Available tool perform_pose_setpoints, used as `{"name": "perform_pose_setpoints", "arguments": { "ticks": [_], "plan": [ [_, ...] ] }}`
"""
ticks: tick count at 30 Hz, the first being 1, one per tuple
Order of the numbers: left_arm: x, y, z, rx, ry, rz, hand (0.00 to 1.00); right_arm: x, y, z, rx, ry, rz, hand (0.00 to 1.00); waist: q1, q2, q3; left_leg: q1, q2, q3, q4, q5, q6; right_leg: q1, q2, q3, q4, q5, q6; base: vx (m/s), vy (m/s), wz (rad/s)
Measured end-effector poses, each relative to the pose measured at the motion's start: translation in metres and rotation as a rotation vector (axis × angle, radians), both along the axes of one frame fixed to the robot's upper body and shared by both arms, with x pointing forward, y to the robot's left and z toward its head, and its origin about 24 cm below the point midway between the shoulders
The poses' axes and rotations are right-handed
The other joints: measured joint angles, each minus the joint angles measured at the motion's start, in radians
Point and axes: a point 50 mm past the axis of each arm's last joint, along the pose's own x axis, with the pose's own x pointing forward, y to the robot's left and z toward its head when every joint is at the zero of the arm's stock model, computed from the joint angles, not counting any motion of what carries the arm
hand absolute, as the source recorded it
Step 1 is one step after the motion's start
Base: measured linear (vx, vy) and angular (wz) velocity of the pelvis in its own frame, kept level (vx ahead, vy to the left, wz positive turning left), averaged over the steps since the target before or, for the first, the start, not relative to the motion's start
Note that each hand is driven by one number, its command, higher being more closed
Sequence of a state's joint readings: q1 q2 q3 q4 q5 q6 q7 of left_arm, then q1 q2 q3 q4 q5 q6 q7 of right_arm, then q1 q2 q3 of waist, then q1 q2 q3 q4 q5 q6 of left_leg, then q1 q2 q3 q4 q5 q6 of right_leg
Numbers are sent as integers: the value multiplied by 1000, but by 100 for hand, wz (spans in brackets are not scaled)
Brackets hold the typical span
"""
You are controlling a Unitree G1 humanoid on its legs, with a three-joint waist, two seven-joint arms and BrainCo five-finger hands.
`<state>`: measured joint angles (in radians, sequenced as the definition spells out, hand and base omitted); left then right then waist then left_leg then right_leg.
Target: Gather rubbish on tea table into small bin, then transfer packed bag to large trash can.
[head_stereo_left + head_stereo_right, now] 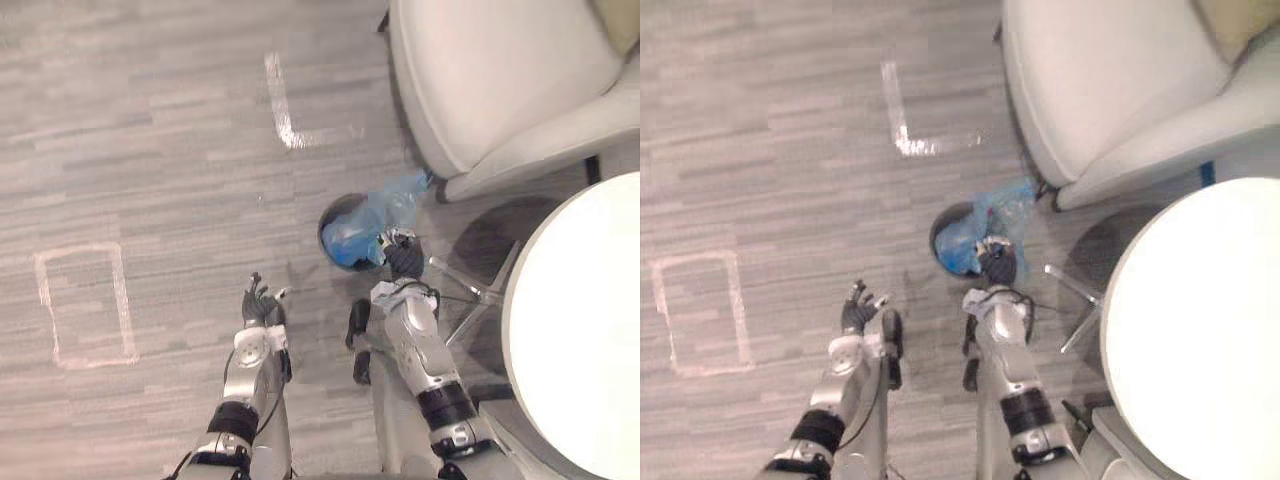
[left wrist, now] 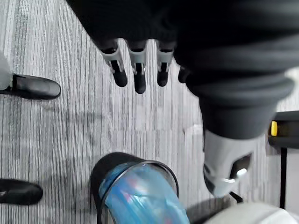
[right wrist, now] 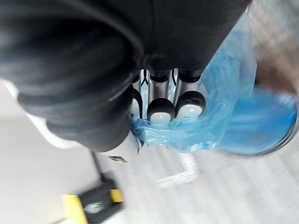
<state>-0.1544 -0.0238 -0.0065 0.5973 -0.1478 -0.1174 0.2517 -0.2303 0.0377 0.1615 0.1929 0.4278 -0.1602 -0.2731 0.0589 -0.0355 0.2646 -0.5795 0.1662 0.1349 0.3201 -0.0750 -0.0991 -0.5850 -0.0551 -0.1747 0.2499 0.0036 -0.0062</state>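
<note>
The right robot hand (image 1: 403, 258) is closed on the blue bag (image 1: 375, 215): in its wrist view the curled fingers (image 3: 160, 109) clamp a fold of the crinkled plastic. The bag lines the small bin (image 1: 328, 222), a dark round bin standing on the floor (image 1: 150, 150) just ahead of this hand. A loose part of the bag trails toward the armchair (image 1: 500, 80) farther ahead. The round white counter (image 1: 590, 330) stands to the right of the right robot hand, near but apart. The left robot hand (image 1: 262, 303) hangs over the floor, left of the bin and apart from it, its fingers relaxed and holding nothing. Its wrist view shows the bin past its fingertips, and the robot's own two black feet (image 2: 35, 87) off to one side
</note>
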Motion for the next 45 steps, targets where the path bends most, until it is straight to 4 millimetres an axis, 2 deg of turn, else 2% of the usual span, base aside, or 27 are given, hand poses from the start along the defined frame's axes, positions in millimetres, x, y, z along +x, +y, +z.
{"name": "perform_pose_setpoints", "arguments": {
  "ticks": [4, 9, 13, 21, 24, 26, 29, 33, 38, 45],
  "plan": [
    [-23, 1, -21, 5, 93, -19, 0, -17, 2, -13, 58, 31, 41, 100, 2, -3, -64, 116, -10, 23, -79, 3, -1, 111, 8, 21, -93, 23, 12, 103, 5, -12],
    [-50, 5, -49, 40, 243, -39, 0, -23, 1, -9, 88, -21, 88, 100, -7, -12, -132, 248, -39, 22, -182, 18, -7, 252, 17, 47, -237, 75, 27, 96, 13, -10],
    [-55, 10, -52, 56, 257, -59, 0, -24, 1, -12, 89, -26, 120, 100, -13, -16, -164, 304, -53, 22, -221, 26, -6, 313, 15, 54, -292, 95, 35, 43, 2, -2],
    [-43, 17, -26, 103, 112, -111, 0, -30, -6, -30, 71, 37, 151, 100, -25, -19, -196, 388, -79, 23, -281, 38, 5, 379, -1, 84, -338, 123, 49, -15, 12, -7],
    [-38, 13, -12, 140, 39, -158, 0, -30, -7, -30, 57, 30, 174, 100, -28, -22, -205, 394, -84, 23, -292, 39, 8, 377, -7, 95, -338, 125, 52, -42, 11, -4],
    [-35, 7, 2, 173, -31, -203, 0, -31, -8, -31, 36, 27, 198, 100, -28, -21, -212, 408, -87, 22, -319, 47, 17, 376, -12, 99, -338, 127, 55, -13, 1, -2],
    [-28, 3, 23, 212, -143, -257, 0, -31, -7, -29, 24, 10, 234, 100, -30, -21, -221, 408, -88, 21, -320, 52, 13, 376, -13, 99, -338, 128, 56, 0, 0, 0],
    [-20, 1, 47, 262, -269, -321, 0, -33, -2, -17, 22, -50, 318, 100, -41, -21, -241, 410, -90, 20, -320, 56, 13, 377, -13, 99, -338, 129, 56, 8, -2, 0],
    [-16, -7, 56, 281, -320, -420, 0, -36, 9, -5, 48, -110, 424, 100, -56, -22, -255, 436, -91, 18, -321, 55, 13, 400, -13, 108, -338, 129, 56, 9, -3, -2],
    [-13, -32, 62, 331, -358, -633, 0, -43, 34, 4, 118, -150, 598, 100, -73, -24, -273, 444, -90, 43, -337, 56, 13, 383, -11, 146, -339, 140, 54, -35, -7, -12]
  ]
}}
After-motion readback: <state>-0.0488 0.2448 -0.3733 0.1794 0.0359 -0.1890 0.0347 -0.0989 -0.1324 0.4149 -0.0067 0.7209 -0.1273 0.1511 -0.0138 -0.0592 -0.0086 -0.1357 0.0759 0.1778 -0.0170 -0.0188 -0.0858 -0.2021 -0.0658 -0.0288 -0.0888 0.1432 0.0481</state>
